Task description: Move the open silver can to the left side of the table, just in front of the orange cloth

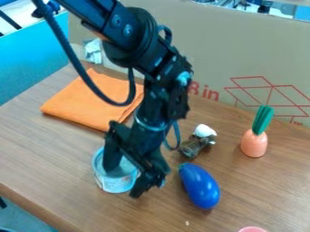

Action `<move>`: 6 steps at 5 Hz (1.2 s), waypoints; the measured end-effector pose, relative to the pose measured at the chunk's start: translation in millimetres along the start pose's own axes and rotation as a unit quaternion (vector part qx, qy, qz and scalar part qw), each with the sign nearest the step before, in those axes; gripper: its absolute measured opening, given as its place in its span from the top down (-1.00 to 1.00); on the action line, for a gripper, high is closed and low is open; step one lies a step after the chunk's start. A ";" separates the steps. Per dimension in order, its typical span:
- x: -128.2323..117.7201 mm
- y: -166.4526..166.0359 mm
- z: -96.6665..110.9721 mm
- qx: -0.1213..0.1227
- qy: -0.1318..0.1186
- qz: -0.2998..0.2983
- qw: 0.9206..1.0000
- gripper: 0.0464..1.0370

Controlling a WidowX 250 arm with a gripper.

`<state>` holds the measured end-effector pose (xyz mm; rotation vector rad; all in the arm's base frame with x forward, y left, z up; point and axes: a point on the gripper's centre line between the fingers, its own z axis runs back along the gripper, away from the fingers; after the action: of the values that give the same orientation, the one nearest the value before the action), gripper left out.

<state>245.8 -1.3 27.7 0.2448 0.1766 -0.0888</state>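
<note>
Wooden table bears a round, pale-blue can.

Tin part hid; pink cup (prob.) cut off

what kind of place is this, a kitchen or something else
Probably a robotics lab or test area rather than a kitchen: a black robot arm hangs over a wood-grain table, a cardboard panel stands behind as a backdrop, and a toy-like carrot stands on the tabletop.
</note>
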 end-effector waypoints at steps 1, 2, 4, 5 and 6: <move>8.4 31.3 -8.1 0.002 0.010 0.051 0.999 -0.93; 7.3 87.3 -25.8 0.012 0.037 0.136 0.990 -0.93; -21.4 117.2 -39.4 0.002 0.085 0.200 0.976 -0.93; -26.0 118.8 -38.6 0.001 0.094 0.206 0.974 -0.93; -33.8 124.1 -34.8 -0.005 0.092 0.223 0.971 -0.93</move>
<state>220.5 129.5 29.7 0.2779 0.3016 0.3819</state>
